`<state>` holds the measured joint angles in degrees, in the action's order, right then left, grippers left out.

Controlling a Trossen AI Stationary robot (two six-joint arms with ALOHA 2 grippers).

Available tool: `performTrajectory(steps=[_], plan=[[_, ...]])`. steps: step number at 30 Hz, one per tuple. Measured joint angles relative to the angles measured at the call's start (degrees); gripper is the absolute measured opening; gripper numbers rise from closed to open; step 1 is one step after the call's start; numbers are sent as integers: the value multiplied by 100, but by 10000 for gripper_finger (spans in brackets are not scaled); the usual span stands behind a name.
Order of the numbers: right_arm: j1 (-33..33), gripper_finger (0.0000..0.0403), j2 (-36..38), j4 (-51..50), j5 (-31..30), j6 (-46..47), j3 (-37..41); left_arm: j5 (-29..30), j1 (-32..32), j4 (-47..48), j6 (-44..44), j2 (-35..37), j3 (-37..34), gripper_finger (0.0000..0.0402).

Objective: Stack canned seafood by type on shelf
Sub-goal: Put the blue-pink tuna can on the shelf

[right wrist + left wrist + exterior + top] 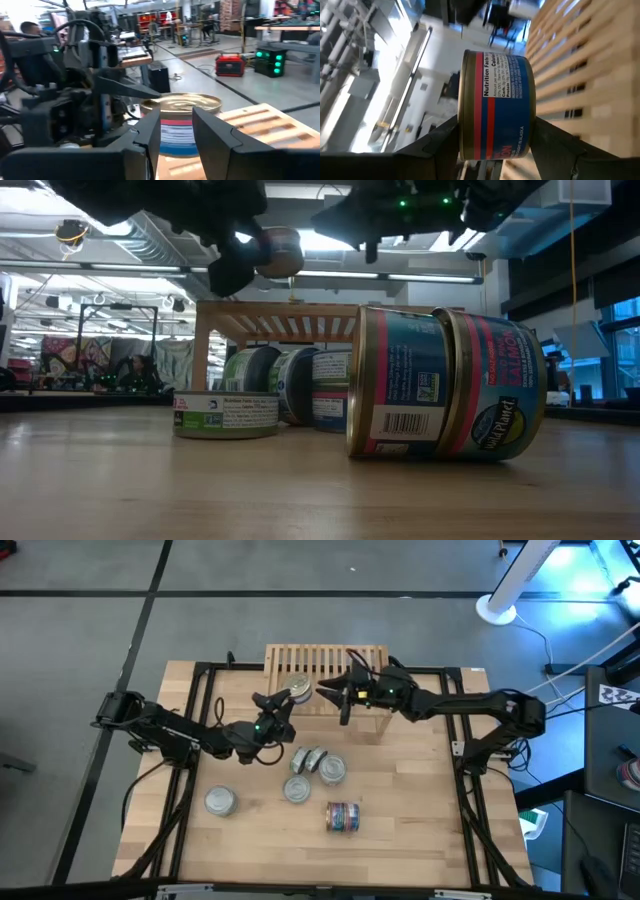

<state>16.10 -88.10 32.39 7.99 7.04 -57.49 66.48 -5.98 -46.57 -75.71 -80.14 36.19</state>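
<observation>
Starting at my left: a lone silver-lidded tin [221,802] sits flat on the table [420,840], well apart from the rest. My left gripper [283,700] is raised at the left front corner of the shelf [325,668], its fingers [437,145] pinching a tin [496,105] by its two flat ends; it hangs in the air and has not yet been set down. That one has a gold rim and a blue and red label with a white nutrition panel. Further right, a cluster of tins [312,772] waits on the table, some lying on their sides, and nearer the front edge a blue and red labelled pair [343,817] lies tipped over. My right gripper [345,698] hovers over the shelf just beside the held tin, fingers [215,135] a little apart with nothing between them. As far as I can see the slatted top carries nothing, so I judge the stacking barely begun, with nearly every tin left to sort.
</observation>
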Motion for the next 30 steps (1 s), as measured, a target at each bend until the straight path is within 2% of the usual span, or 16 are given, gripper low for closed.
performTrajectory(steps=[3, 7, 11, 16, 25, 30], plan=[[-55, 115, -71, 9, 152, 0, -108, 240, -33, 592, -6, 2, 209, 208], [-180, 115, -100, -51, 162, -4, -156, 210, -47, 1806, 465, -2, 544, 208], [-322, 115, -100, -266, -65, -65, -156, 201, -42, 2540, 926, -2, 675, 208], [-402, 115, -153, -457, -495, -159, -156, 150, -41, 2932, 1240, -2, 684, 208], [-413, 115, -497, -455, -498, -150, -156, 17, -26, 3281, 1991, -2, 684, 210], [-413, 115, -559, -426, -490, -146, -156, 22, 9, 3263, 2541, -2, 686, 235]])
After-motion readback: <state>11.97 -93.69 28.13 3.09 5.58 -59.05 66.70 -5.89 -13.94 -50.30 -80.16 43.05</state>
